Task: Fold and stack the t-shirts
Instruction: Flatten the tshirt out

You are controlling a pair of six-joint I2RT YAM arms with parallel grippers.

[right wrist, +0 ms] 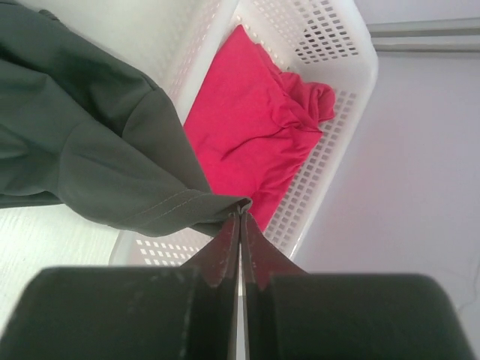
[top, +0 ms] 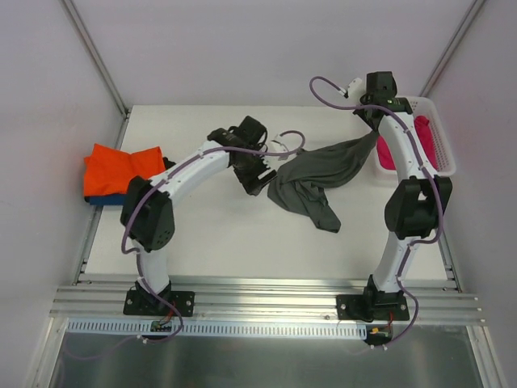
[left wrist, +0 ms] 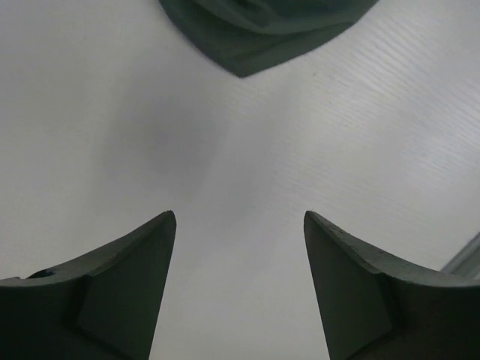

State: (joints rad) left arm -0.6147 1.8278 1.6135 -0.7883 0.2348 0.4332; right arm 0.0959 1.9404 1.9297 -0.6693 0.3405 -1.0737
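Observation:
The dark grey t-shirt (top: 315,174) lies crumpled mid-table, with one corner stretched up to the right. My right gripper (top: 373,123) (right wrist: 240,210) is shut on that corner's hem, held over the basket's near edge. The grey cloth (right wrist: 82,150) drapes away to the left in the right wrist view. My left gripper (top: 258,187) (left wrist: 238,217) is open well above the table at the shirt's left edge, with nothing between its fingers (left wrist: 142,262). A tip of the grey shirt (left wrist: 262,26) shows just ahead of it. A magenta pink t-shirt (right wrist: 255,120) (top: 422,133) lies in the basket. An orange t-shirt (top: 121,166) sits folded on a blue one (top: 105,199).
The white mesh basket (top: 446,158) (right wrist: 337,45) stands at the table's back right corner. The folded stack sits at the left edge of the table. Grey walls close in the left, back and right sides.

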